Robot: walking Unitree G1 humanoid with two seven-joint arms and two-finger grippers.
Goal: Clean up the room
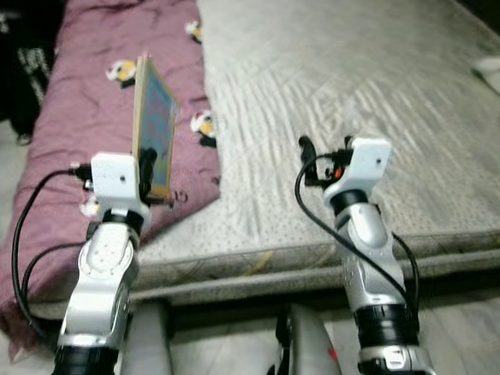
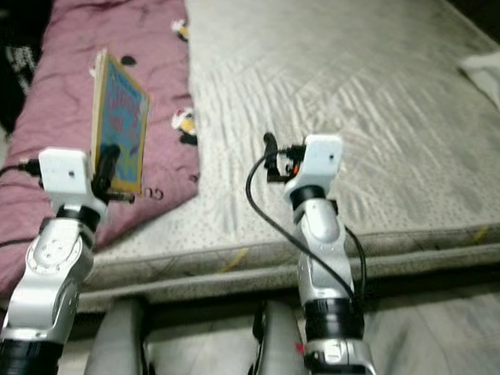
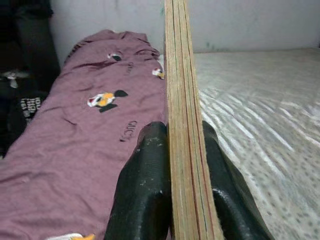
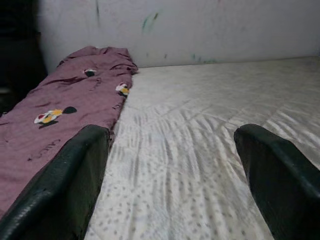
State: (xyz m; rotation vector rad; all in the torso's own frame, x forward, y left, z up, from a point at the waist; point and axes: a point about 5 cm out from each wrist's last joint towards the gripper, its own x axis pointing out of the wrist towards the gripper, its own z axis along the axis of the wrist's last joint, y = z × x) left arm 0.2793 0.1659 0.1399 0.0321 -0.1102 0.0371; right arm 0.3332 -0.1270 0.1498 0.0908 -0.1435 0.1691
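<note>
The book (image 1: 154,125) is held upright on its edge, clamped between the fingers of the left tool (image 3: 185,165) above the purple blanket (image 1: 91,125) at the mattress (image 1: 344,74) edge; it is best kept vertical and carried steadily, while the right tool (image 4: 172,170) is held open over the mattress. Farther along the blanket, printed lettering is seen, reading "GUCCI".

Two silver, segmented arms with black joint rings are wearing white boxy wrist housings, black cables looping alongside them, a red-orange spot showing by the right housing, and matte black, scuffed fingers (image 3: 145,195).
</note>
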